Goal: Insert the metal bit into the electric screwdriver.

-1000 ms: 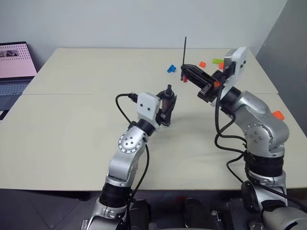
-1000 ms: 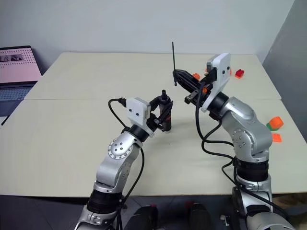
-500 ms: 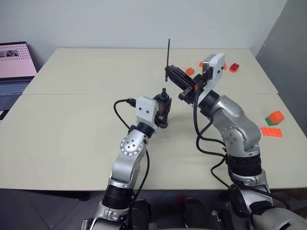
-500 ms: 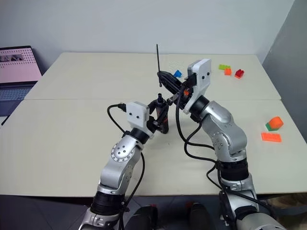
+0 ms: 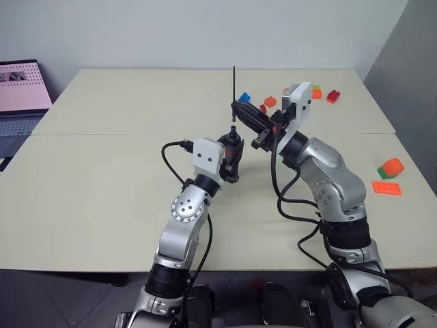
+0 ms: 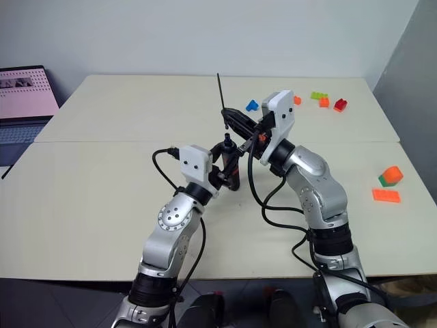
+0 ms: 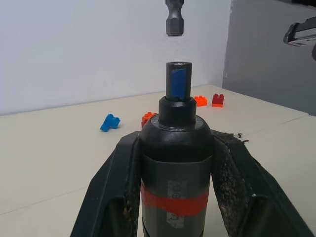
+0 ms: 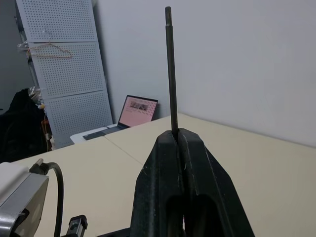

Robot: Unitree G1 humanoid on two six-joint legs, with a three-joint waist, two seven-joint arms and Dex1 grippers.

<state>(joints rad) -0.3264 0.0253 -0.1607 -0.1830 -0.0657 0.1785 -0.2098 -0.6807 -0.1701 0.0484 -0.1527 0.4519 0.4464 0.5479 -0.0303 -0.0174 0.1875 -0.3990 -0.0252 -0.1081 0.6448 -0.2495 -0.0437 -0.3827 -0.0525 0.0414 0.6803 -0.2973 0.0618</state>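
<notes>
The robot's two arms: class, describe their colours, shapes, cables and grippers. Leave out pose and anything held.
Both arms are silver-grey metal, built from rounded, bulging joint housings with small dark screw holes. Each wrist carries a white boxy block. A loose black cable loops along each arm. The left gripper and right gripper each have black jaws: two long fingers that taper towards the tip. The right wrist has small orange parts.

A pale beige table (image 5: pixel 102 184) carries scattered coloured bricks (image 5: pixel 389 176) along its far and right side.
</notes>
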